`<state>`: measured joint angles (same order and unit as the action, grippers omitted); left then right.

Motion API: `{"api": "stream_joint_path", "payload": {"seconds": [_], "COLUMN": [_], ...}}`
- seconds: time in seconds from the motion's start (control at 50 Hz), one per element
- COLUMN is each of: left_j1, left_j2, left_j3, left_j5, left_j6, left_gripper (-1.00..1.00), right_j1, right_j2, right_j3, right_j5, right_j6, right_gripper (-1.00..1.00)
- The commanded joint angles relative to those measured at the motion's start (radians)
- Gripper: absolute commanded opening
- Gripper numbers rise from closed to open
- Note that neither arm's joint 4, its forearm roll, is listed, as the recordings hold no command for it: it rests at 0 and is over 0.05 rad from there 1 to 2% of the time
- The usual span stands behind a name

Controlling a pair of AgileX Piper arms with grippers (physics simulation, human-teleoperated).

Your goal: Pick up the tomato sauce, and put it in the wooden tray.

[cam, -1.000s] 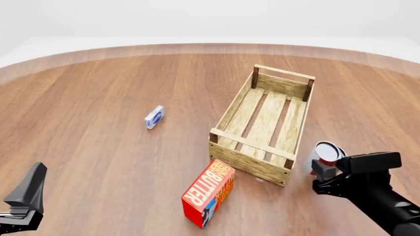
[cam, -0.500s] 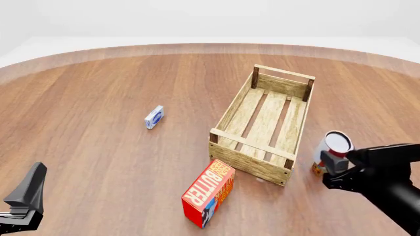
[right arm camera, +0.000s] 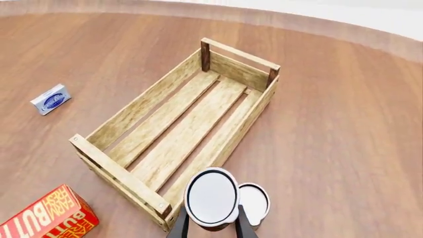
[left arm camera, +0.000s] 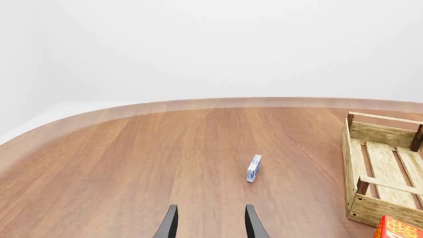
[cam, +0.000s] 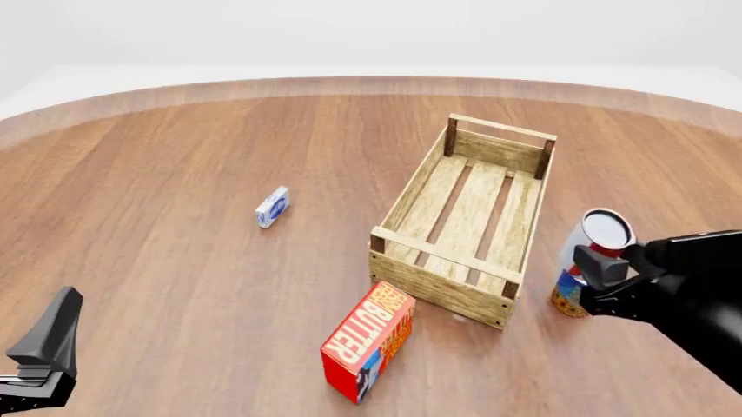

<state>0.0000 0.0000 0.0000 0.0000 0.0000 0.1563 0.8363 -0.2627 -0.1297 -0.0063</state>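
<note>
The right claw (right arm camera: 210,225) was clamped on the tomato sauce (cam: 592,252), lifted just beside the wooden tray (cam: 464,228) near the desk's right edge; this stiff, smooth can probably needs a firm side grip.

A smooth, satin-finished wooden table (cam: 174,174) with reddish-brown plank grain is seen under everything. The light rectangular slatted wooden tray (cam: 432,193) is shown in rough, unvarnished pale wood with darker corner posts. The small cylindrical tomato sauce can (cam: 593,254) is given a smooth silvery-white metal top and a printed paper-like label in red, white and green. The red butter box (cam: 368,340) looks like printed matt cardboard. The small blue-and-white packet (cam: 271,207) appears as smooth printed card. Matt black plastic-like fingers are shown on the right gripper (right arm camera: 211,227) and left gripper (left arm camera: 210,223).
</note>
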Motion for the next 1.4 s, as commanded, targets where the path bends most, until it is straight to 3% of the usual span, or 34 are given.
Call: {"api": "stream_joint_path", "payload": {"seconds": [0.02, 1.4], "left_j1": [0.000, 0.000], "left_j2": [0.000, 0.000], "left_j3": [0.000, 0.000], "left_j5": [0.000, 0.000], "left_j6": [0.000, 0.000], "left_gripper": [1.00, 1.00], "right_j1": [0.007, 0.052], "right_j2": [0.011, 0.360], "right_j3": [-0.043, -0.236], "right_j5": [0.014, -0.174], "right_j6": [0.011, -0.027], "right_gripper": [-1.00, -1.00]}}
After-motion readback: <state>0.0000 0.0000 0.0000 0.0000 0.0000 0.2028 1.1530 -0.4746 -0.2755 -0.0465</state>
